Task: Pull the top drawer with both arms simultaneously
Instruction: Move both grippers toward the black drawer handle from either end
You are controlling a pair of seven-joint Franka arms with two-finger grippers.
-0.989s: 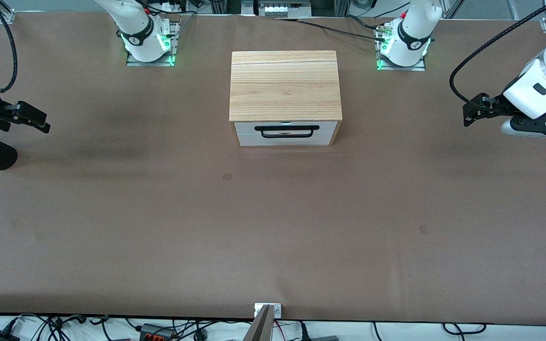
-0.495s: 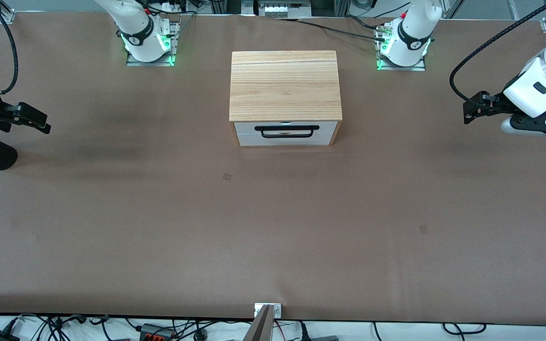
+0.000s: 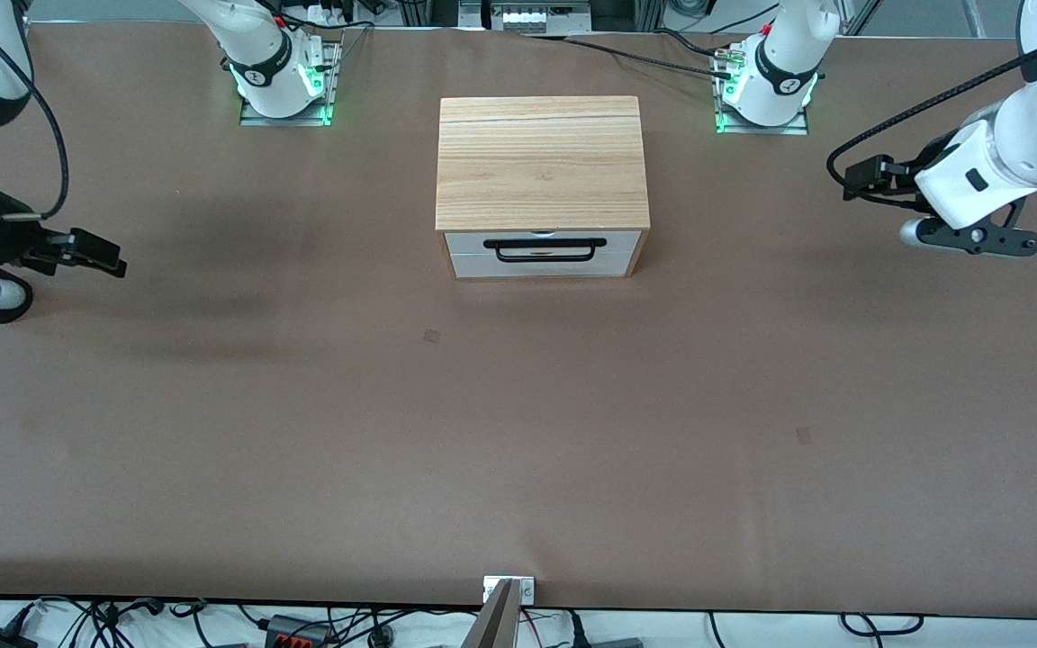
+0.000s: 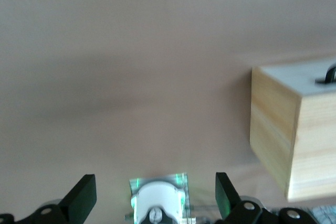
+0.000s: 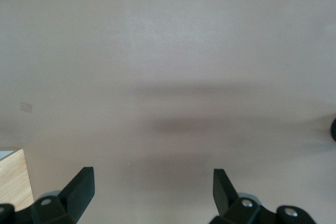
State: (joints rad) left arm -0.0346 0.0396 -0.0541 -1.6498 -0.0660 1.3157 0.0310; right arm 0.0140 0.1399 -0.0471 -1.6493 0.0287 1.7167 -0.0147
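The near half of the brown worktop lies bare apart from two small dark marks. Past them, midway between the two ends and toward the robots' edge, sits the cabinet with its light-wood top. Its front faces the front camera, and the top drawer is pushed fully in: a shallow white front with a small notch at its upper edge and a wide black wire bar handle across it, hanging down over the plain white lower drawer front.

Neither arm touches it. The right gripper hovers over the right arm's end of the worktop, well apart from the cabinet, fingers spread wide with nothing between them. The left gripper hangs over the left arm's end, likewise well clear, jaws parted and empty; its wrist view catches the cabinet's wooden side and a bit of the handle.
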